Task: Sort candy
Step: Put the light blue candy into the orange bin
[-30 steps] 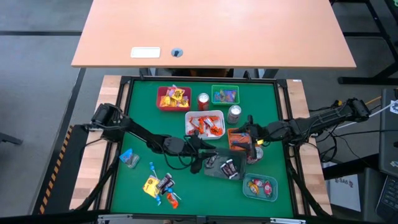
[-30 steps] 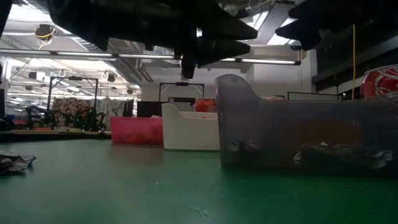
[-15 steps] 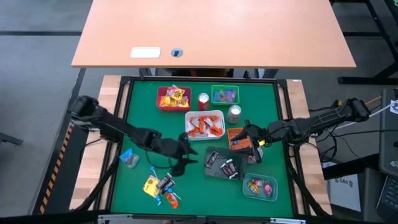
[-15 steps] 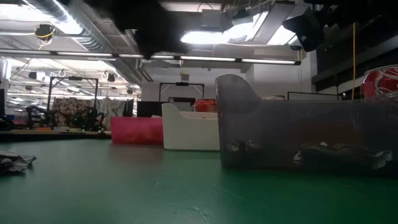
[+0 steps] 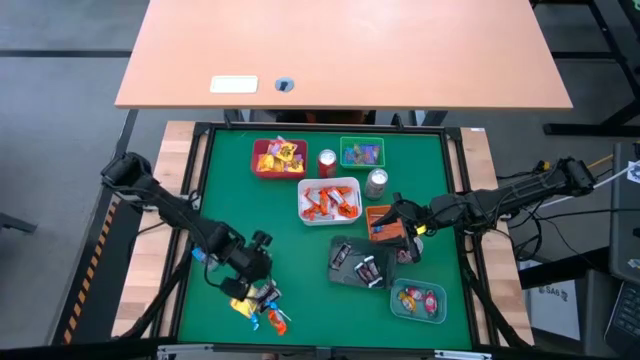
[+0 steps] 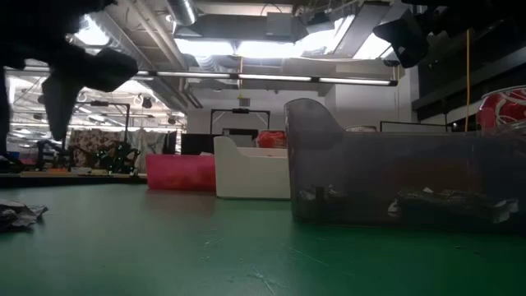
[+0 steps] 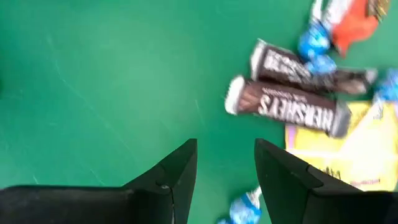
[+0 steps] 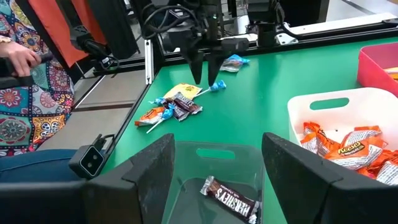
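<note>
The loose candy [image 5: 258, 300] lies in a small pile on the green mat near the front left: two brown Hershey's bars [image 7: 286, 106], a yellow wrapper [image 7: 348, 155], and orange and blue pieces. My left gripper [image 7: 225, 165] hangs just above the mat beside this pile, pointing down, open, with a blue-wrapped candy showing between its fingers; the right wrist view also shows it [image 8: 205, 71]. My right gripper [image 8: 214, 168] stands wide open over the grey tray [image 5: 358, 265], which holds dark bars [image 8: 227, 199].
Red [image 5: 278, 158], green [image 5: 361, 153], white [image 5: 329, 200] and orange [image 5: 385, 222] trays hold sorted sweets, and a clear tray [image 5: 418, 300] sits front right. Two soda cans [image 5: 326, 162] [image 5: 376, 183] stand between them. A blue wrapper [image 5: 207, 255] lies left. A person's hand [image 8: 18, 59] shows beyond the table.
My left gripper has swung from beside the grey tray toward the table's left and near edge, over to the loose candy pile, and has tipped from nearly level to pointing down. My right arm has kept its place.
</note>
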`<action>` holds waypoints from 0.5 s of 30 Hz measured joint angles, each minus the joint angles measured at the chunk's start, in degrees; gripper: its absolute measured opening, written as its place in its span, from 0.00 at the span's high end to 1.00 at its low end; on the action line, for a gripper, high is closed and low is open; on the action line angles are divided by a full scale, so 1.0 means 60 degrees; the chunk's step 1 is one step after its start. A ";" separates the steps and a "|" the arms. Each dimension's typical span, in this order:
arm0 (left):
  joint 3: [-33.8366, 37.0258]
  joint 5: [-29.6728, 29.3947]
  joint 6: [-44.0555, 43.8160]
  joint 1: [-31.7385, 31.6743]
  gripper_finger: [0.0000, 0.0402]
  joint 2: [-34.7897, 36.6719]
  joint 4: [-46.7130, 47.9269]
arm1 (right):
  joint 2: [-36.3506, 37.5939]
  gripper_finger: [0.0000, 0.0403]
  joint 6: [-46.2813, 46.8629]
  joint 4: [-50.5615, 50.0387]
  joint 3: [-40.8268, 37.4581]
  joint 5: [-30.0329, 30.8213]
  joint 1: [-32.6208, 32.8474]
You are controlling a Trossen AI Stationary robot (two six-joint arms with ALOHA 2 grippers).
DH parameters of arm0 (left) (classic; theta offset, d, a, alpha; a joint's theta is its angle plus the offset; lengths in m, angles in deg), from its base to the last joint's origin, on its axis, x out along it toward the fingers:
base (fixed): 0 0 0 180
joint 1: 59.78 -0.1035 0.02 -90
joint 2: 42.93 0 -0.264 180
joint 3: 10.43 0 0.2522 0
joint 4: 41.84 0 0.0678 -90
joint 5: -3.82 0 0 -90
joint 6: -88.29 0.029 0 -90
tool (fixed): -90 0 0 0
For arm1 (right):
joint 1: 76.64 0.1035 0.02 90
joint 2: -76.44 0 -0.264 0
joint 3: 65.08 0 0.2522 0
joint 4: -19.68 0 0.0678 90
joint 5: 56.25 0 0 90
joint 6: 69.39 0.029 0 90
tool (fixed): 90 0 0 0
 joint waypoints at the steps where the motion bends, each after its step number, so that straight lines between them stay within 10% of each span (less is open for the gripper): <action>1: 0.0000 0.0000 0.0151 0.0054 0.63 0.0007 0.0087 | 0.0000 0.40 -0.0024 0.0003 0.0000 0.0003 0.0000; 15: 0.0464 0.0117 0.1419 0.0509 0.63 0.0007 0.0318 | 0.0000 0.40 -0.0037 -0.0004 0.0000 0.0007 0.0000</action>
